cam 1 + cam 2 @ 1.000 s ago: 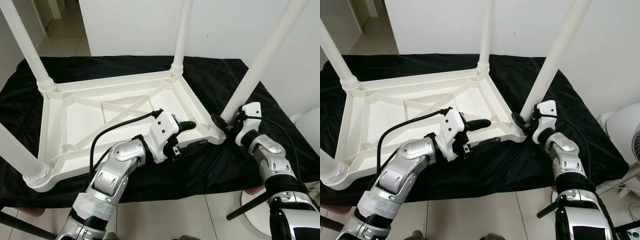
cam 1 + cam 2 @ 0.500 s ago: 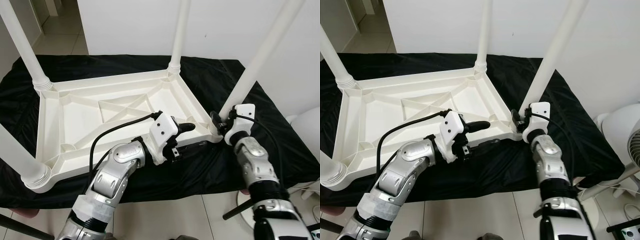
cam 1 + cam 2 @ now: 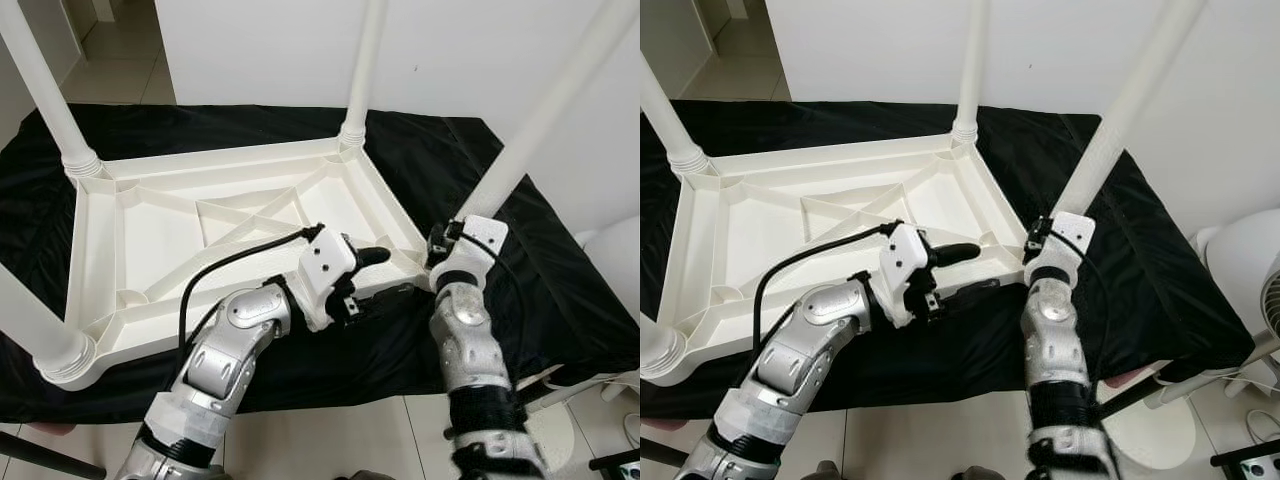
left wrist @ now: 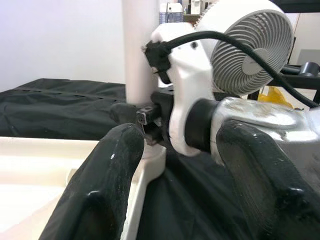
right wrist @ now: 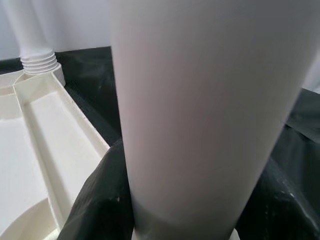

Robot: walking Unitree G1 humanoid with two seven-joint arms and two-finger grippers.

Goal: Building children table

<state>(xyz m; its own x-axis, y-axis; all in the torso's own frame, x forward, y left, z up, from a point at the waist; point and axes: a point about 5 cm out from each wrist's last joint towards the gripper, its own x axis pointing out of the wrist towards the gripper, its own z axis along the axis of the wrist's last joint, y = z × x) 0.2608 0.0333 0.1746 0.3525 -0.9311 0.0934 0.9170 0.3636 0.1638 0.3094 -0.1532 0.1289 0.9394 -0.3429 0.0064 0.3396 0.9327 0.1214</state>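
Table (image 3: 200, 215) lies upside down on black cloth (image 3: 520, 270), 4 legs up. My right gripper (image 3: 437, 262) jaws clasp the near-right leg (image 3: 520, 160) at its base to turn it; left gripper (image 3: 378, 272), jaws wide, straddles the rim, steadying.

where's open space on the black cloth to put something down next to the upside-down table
Bare black cloth lies on the robot's right of the upturned white plastic table, and a strip runs behind it by the wall. The near right corner is crowded: the right pincer grips the white leg, the left pincer straddles the rim.
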